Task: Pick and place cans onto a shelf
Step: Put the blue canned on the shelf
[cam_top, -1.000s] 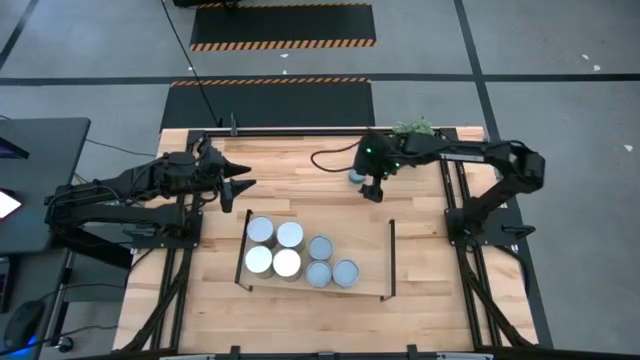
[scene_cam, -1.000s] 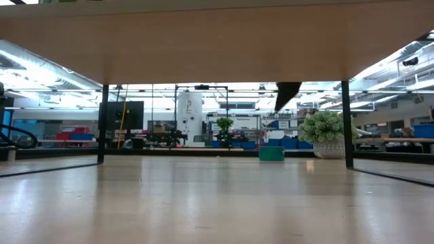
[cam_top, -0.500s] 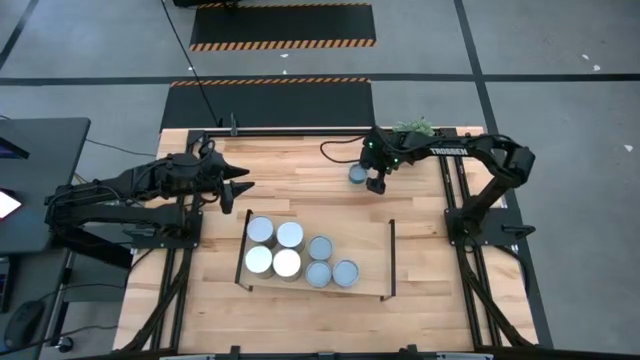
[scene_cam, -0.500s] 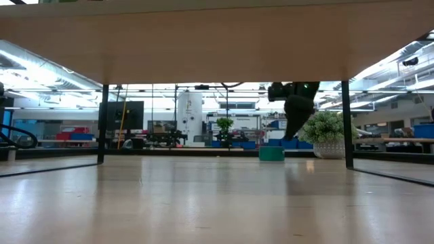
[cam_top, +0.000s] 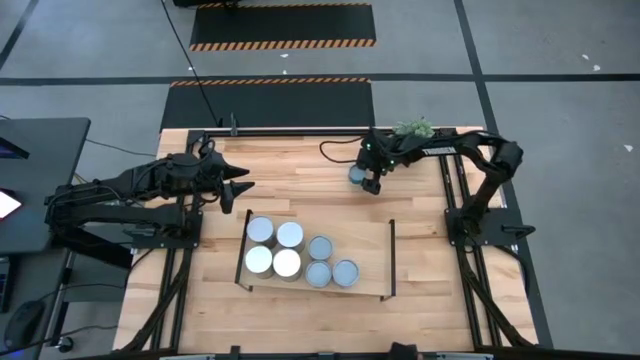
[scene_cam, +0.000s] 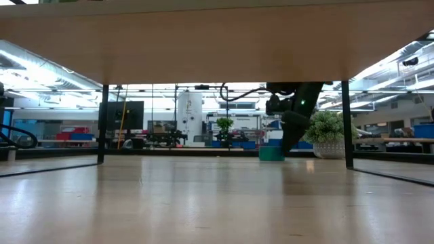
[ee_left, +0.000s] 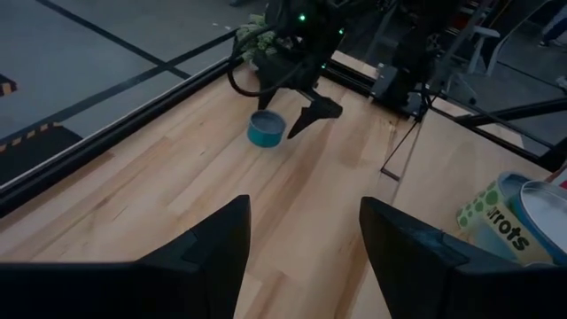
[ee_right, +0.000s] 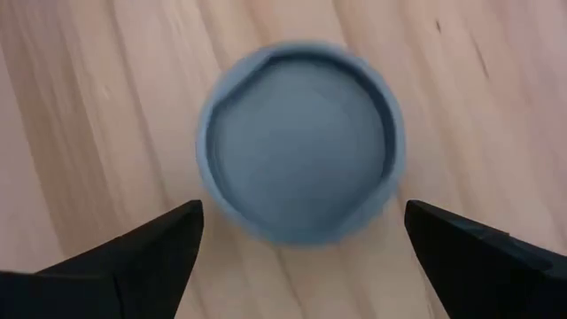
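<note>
1. the right gripper (cam_top: 366,181), on the dark right arm, hangs over the far part of the light-wood tabletop (cam_top: 290,165), directly above the one loose can, a small bluish-grey metal cylinder with a round top (ee_right: 299,142). its two dark fingers (ee_right: 133,252) are spread as wide as they go, one to each side of the can, and they hold nothing.
2. that can stands upright on the bare tabletop, far of the flat light-wood shelf board with thin black rails at its short ends (cam_top: 366,255), near the small green plant (cam_top: 412,128) at the far right edge.
3. seven cans already stand on the shelf: four pale whitish-silver cans (cam_top: 274,246) in a square at its left end, and three... rather two plus one, bluish-grey cans (cam_top: 330,262) just right of them. the right half of the board is bare.
4. the left gripper (cam_top: 238,187) waits over the far left of the table, partly open and empty, pointing toward the middle.
5. judged step: the last pick, with the grasp not yet made.
6. risks from here: the can looks nearly as wide as the finger gap, so a slightly off-centre descent could land a fingertip on the rim and tip or shove the can. closing too high could let the smooth metal slip out in the lift. how far above the can the fingers are is hard to tell from these views, perhaps only a little.
7. at the shelf, a low carry could clip the black rail or knock the standing cans.
</note>
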